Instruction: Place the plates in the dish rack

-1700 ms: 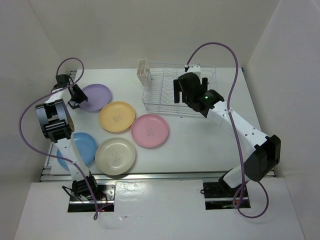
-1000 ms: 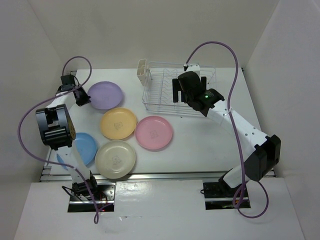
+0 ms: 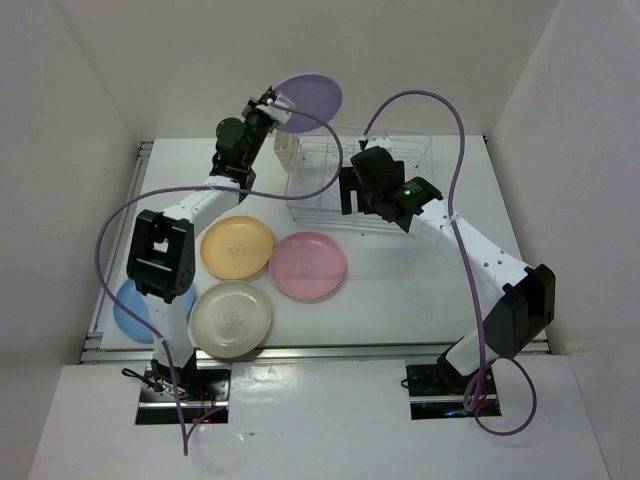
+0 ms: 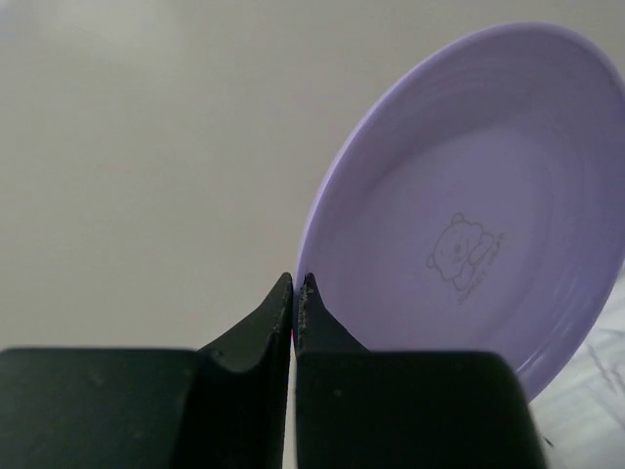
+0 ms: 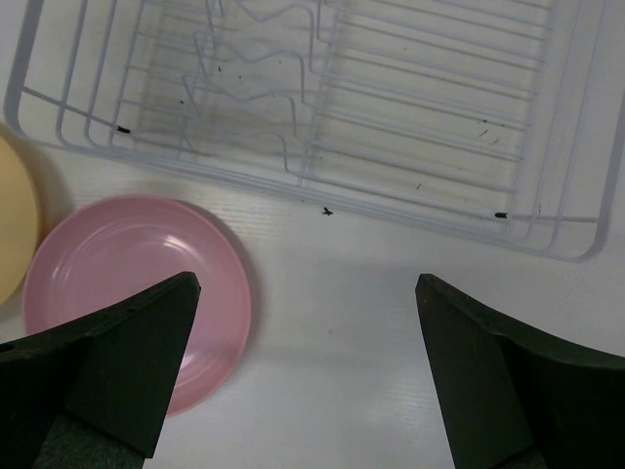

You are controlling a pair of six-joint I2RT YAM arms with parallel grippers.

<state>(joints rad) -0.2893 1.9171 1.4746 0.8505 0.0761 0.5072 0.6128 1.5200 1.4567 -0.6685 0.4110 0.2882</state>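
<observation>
The purple plate [image 3: 310, 95] hangs in the air, tilted on edge, above the left end of the white wire dish rack [image 3: 315, 185]. My left gripper [image 3: 272, 108] is shut on its rim. The left wrist view shows the fingertips [image 4: 309, 285] pinching the rim of the purple plate [image 4: 469, 225]. My right gripper [image 3: 352, 190] hovers open over the rack's near edge, holding nothing. In the right wrist view this gripper [image 5: 305, 283] is above bare table between the rack [image 5: 391, 117] and the pink plate [image 5: 127, 283]. Yellow-orange [image 3: 237, 247], pink [image 3: 308, 265], cream [image 3: 231, 315] and light blue [image 3: 125, 305] plates lie flat on the table.
A small white cutlery basket [image 3: 285, 150] stands at the rack's left end, just below the lifted plate. White walls close in the table on three sides. The left arm's purple cable [image 3: 120, 215] loops over the table's left side. The yellow-orange plate's edge [image 5: 15, 225] shows at the left of the right wrist view.
The left arm has lifted the purple plate off the table and swung it up and to the right, over the rack's left end. The right arm has barely shifted.
</observation>
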